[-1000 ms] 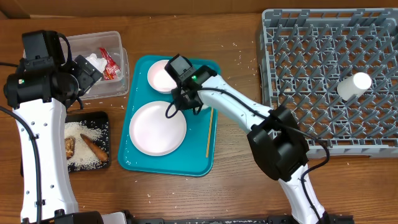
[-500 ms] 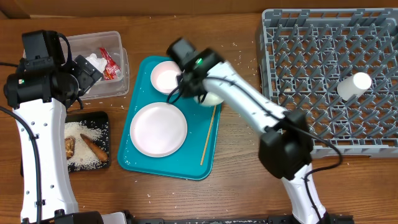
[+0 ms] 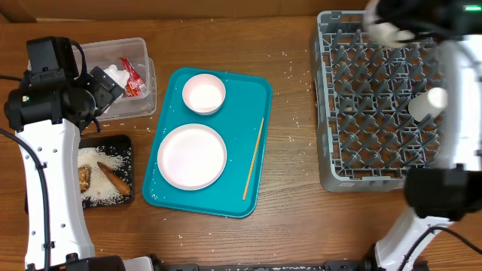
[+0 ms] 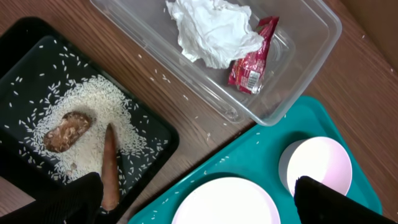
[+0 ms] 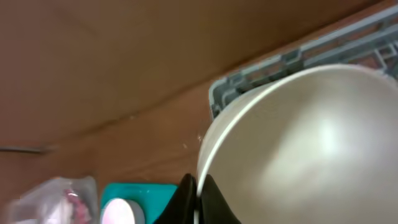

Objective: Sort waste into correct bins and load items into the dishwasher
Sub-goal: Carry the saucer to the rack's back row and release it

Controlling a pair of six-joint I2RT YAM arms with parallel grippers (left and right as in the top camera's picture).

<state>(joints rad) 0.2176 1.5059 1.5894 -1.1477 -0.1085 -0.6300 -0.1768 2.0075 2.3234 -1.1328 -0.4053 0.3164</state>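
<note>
Now the right end effector (image 5: 196, 194) pinches a white bowl (image 5: 298, 143) by its rim over the grey dish rack (image 3: 361, 113), while the left end effector (image 4: 199, 202) hangs open above the bench (image 4: 193, 124).

The overhead camera looks straight down on the whole table (image 3: 290, 173), from the clear tub (image 3: 151, 83) and black tray (image 3: 124, 143) at left, past the teal tray (image 3: 256, 98), to the grey dish rack (image 3: 361, 98) at right. The left wrist camera also faces down, much nearer, sharing the tub, the black tray and the teal tray's corner. The right wrist camera, blurred, sits tight against a white bowl (image 5: 298, 143), looking obliquely over the rack's corner toward the teal tray.
</note>
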